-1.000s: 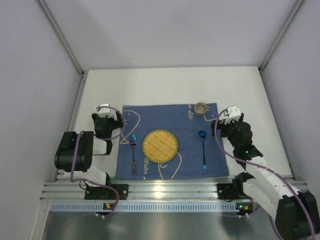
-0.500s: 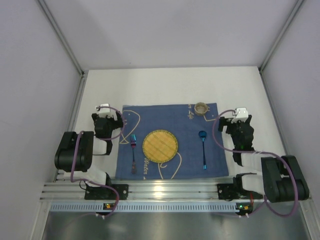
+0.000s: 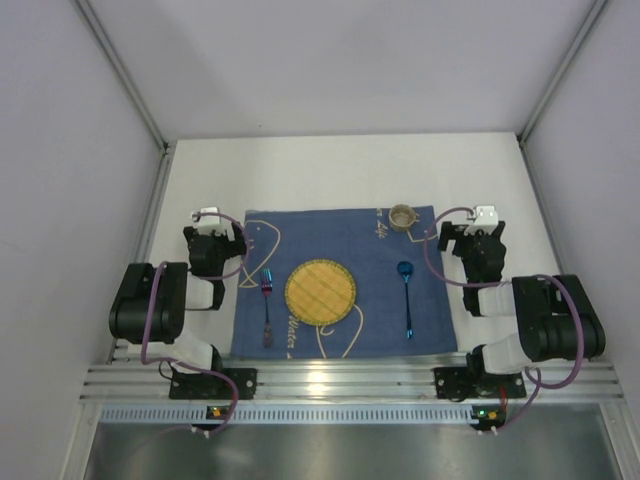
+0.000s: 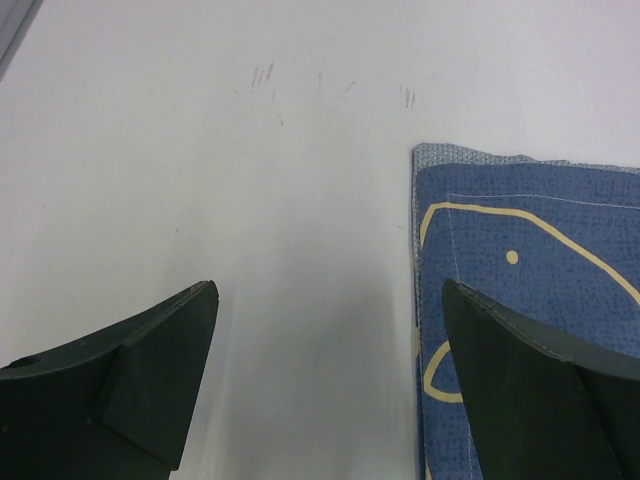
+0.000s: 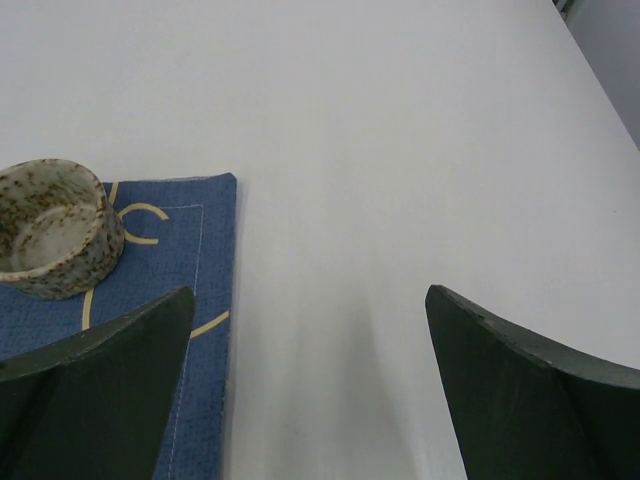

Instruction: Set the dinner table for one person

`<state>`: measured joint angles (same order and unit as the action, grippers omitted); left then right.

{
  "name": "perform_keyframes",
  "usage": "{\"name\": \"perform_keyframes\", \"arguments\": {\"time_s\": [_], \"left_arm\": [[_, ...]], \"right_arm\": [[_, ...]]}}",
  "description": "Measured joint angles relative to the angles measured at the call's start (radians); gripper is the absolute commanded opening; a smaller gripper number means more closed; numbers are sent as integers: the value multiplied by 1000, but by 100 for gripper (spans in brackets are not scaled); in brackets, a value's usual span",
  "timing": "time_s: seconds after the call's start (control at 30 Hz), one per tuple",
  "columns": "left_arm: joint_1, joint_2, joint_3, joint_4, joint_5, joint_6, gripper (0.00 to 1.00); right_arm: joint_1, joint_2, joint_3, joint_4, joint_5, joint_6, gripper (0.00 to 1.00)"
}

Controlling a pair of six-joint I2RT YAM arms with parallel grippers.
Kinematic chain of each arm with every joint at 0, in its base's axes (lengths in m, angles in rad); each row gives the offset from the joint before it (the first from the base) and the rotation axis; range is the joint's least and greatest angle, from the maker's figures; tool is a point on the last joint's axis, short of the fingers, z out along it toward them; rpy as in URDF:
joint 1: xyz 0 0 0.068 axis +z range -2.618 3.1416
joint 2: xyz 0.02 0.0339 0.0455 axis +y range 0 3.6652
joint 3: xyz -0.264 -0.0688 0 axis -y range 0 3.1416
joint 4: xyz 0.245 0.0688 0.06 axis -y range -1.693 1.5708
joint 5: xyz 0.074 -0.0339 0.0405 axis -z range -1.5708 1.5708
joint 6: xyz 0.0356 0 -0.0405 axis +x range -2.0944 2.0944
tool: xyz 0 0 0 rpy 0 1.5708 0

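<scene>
On the white dinner table (image 3: 330, 175) lies a dark blue placemat (image 3: 340, 240). On it are a yellow round plate (image 3: 320, 291) in the middle, a fork (image 3: 267, 305) on its left, a blue spoon (image 3: 406, 295) on its right, and a speckled cup (image 3: 402, 215) at the far right corner. The cup also shows in the right wrist view (image 5: 55, 228). My left gripper (image 4: 325, 300) is open and empty just off the placemat's left edge (image 4: 520, 260). My right gripper (image 5: 310, 300) is open and empty over bare table, right of the placemat (image 5: 200, 260).
Grey walls close in the table on the left (image 3: 70, 150), back and right (image 3: 590, 150). A metal rail (image 3: 340, 385) runs along the near edge by the arm bases. Both arms are folded back near their bases.
The right arm has drawn back and folded up, its gripper moving right and a little farther, off the placemat's right edge. The left arm has not moved.
</scene>
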<state>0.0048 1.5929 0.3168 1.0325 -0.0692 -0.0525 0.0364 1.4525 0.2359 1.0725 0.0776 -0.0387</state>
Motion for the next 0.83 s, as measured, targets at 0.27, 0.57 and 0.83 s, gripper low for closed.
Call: {"name": "perform_keyframes", "arguments": {"time_s": [0.27, 0.57, 0.83], "left_arm": [[0, 0, 0, 0, 0, 0, 99], [0, 0, 0, 0, 0, 0, 99], [0, 0, 0, 0, 0, 0, 98]], "right_arm": [[0, 0, 2, 3, 8, 6, 100], [0, 0, 2, 5, 8, 6, 100], [0, 0, 2, 5, 8, 8, 100]]}}
